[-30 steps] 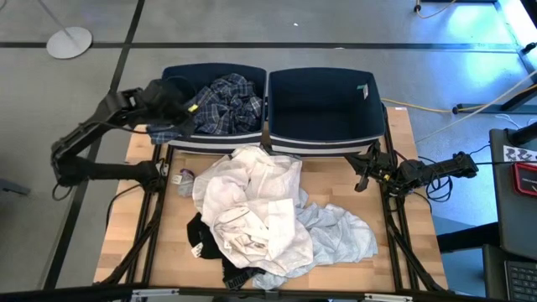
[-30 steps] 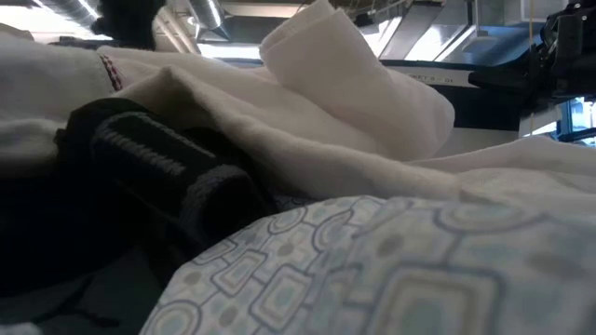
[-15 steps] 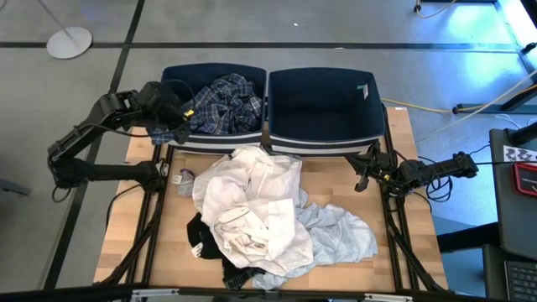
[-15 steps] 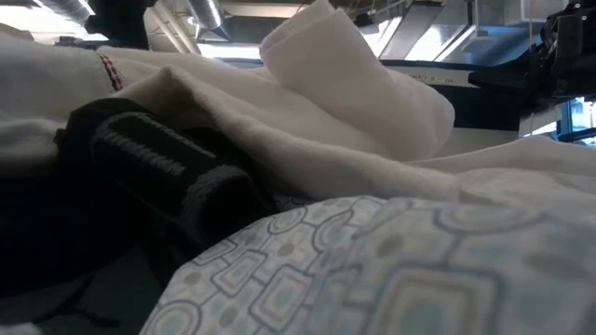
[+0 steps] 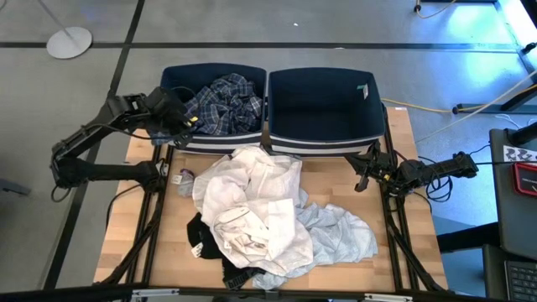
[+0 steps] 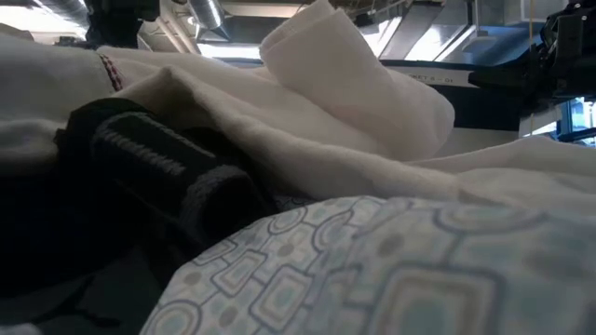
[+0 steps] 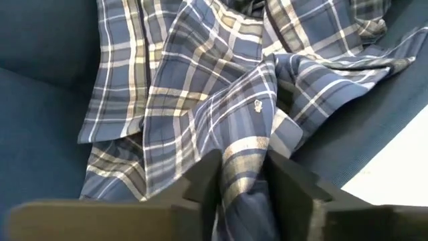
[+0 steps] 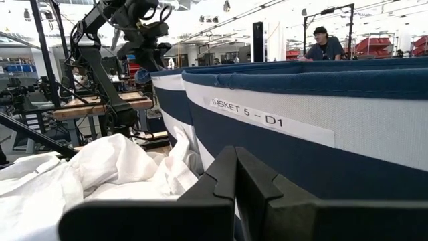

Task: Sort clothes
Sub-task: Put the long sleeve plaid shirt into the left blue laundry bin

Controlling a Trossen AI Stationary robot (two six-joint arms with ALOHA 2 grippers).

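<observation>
The blue-white plaid shirt (image 5: pixel 220 105) lies crumpled in the left of the two bins, bunched toward its right side, its folds loose and its checked cloth rumpled, a fold of it running between two dark fingers in the left wrist view; the rest of the clothes sit heaped mid-table, touching and overlapping; a white garment (image 5: pixel 252 197) lies uppermost, creased and spread wide; a pale blue patterned piece (image 5: pixel 340 231) trails out to its right; a black garment (image 5: pixel 205 235) shows at the heap's lower left edge, partly buried.
</observation>
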